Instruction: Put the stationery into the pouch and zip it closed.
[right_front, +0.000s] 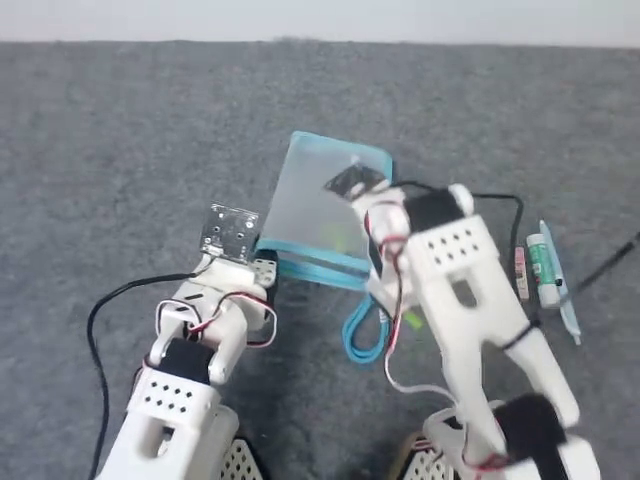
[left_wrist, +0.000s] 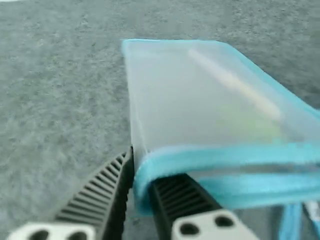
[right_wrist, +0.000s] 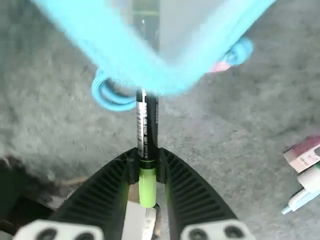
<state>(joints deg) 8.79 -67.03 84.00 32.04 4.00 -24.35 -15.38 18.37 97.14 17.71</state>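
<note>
While the left gripper (left_wrist: 142, 197) pinches the pouch (left_wrist: 200, 100) by its zip-edge corner, mid-tabletop (right_front: 120, 150), apparently to steady the mouth, the right gripper (right_wrist: 147, 167), clamped on a green-ended marker (right_wrist: 146, 125), holds its tip in the opening; other stationery (right_front: 545, 265) waits near the right edge.

The surface (right_front: 150, 130) is a grey, felt-like mat. A translucent, blue-edged pouch (right_front: 320, 205) lies on it just ahead of the left claw (right_front: 265, 272), which pinches its near corner. The pouch's blue strap loop (right_front: 349, 335) rests beside the right claw (right_wrist: 148, 156), itself clamped on a marker (right_wrist: 146, 122). Well off that claw's outer side, an eraser (right_front: 520, 270), a white-and-green tube (right_front: 543, 262) and a pale blue pen (right_front: 562, 295) lie side by side, near a black cable (right_front: 610, 262).
</note>
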